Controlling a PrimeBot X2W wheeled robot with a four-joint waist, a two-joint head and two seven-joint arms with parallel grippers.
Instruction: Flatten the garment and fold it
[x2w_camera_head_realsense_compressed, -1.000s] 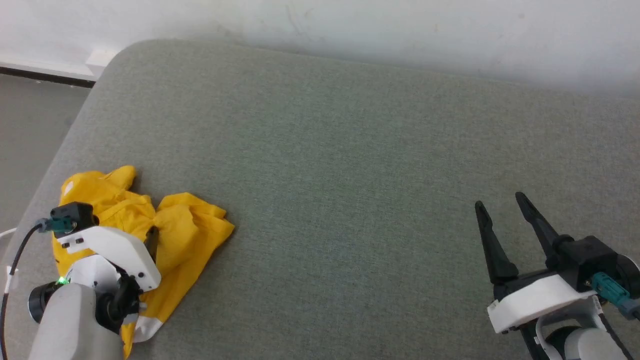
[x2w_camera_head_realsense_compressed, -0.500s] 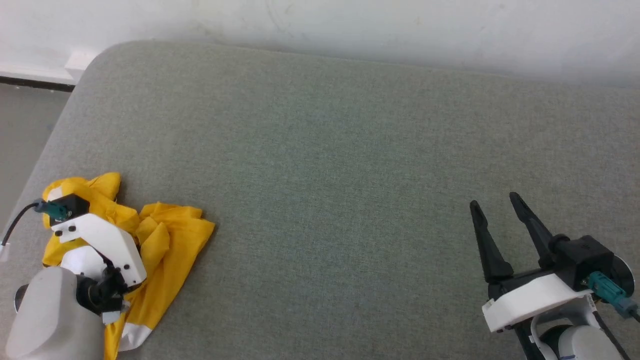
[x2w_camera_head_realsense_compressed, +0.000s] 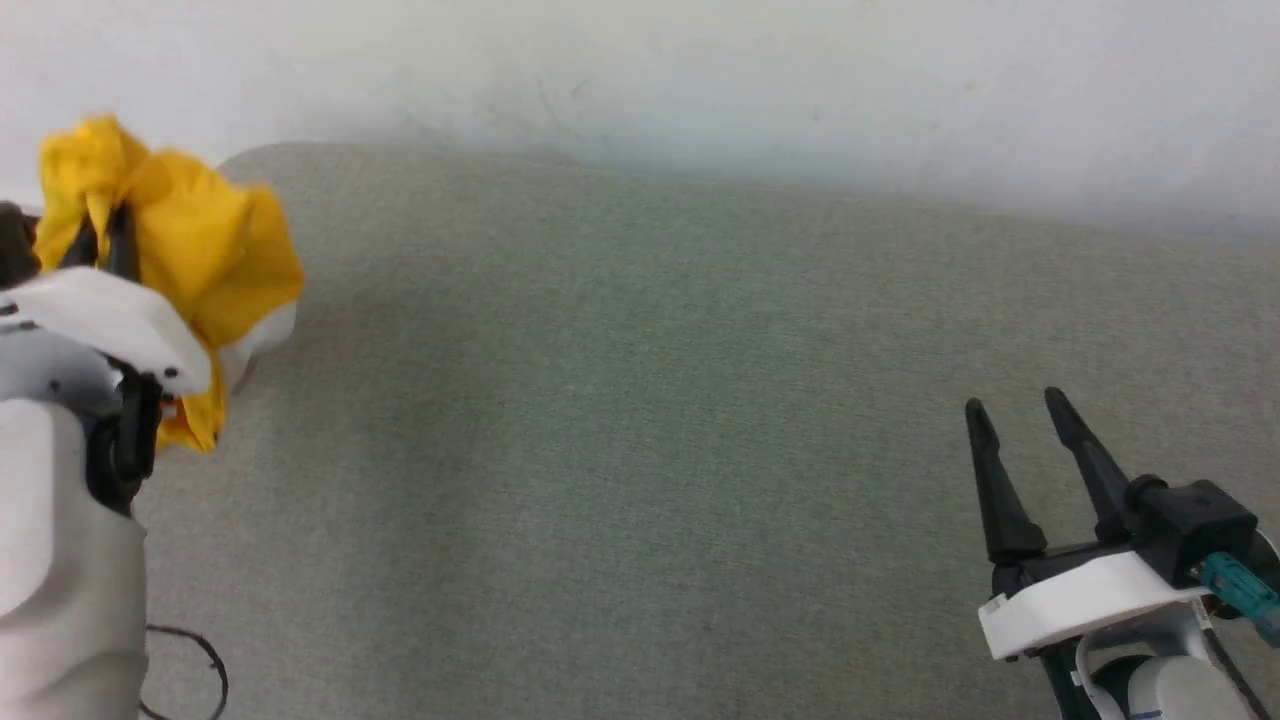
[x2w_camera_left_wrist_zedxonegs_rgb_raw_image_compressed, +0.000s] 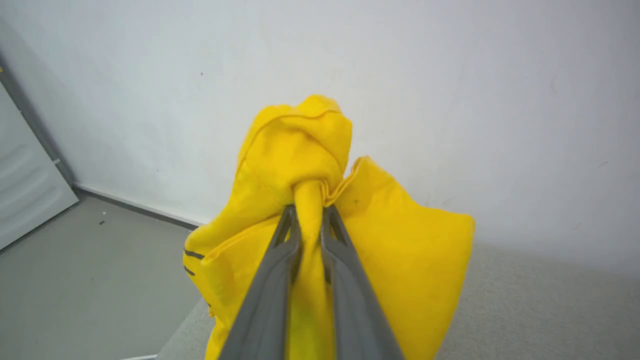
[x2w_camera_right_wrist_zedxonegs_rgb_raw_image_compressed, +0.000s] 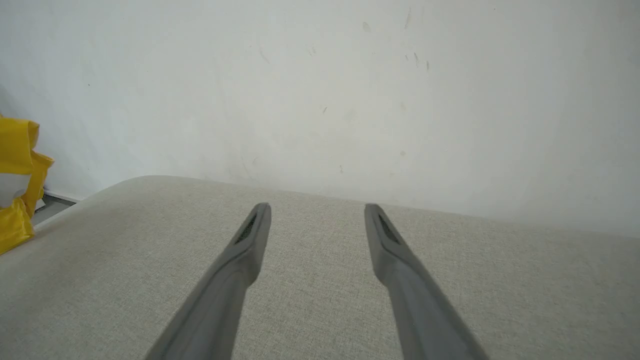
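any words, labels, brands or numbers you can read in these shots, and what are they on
No words, labels, brands or numbers can be read.
Bright yellow crumpled cotton T-shirt: a few short black stripes, no lettering on the folds that show.
White plastic wrist shell: no lettering.
Grey-green woven fabric surface and white wall: scuffs at most, no writing.

grey-green fabric surface (x2w_camera_head_realsense_compressed: 640, 450) (rounded corner) against scuffed white wall (x2w_camera_head_realsense_compressed: 700, 80); grey floor (x2w_camera_left_wrist_zedxonegs_rgb_raw_image_compressed: 100, 280)
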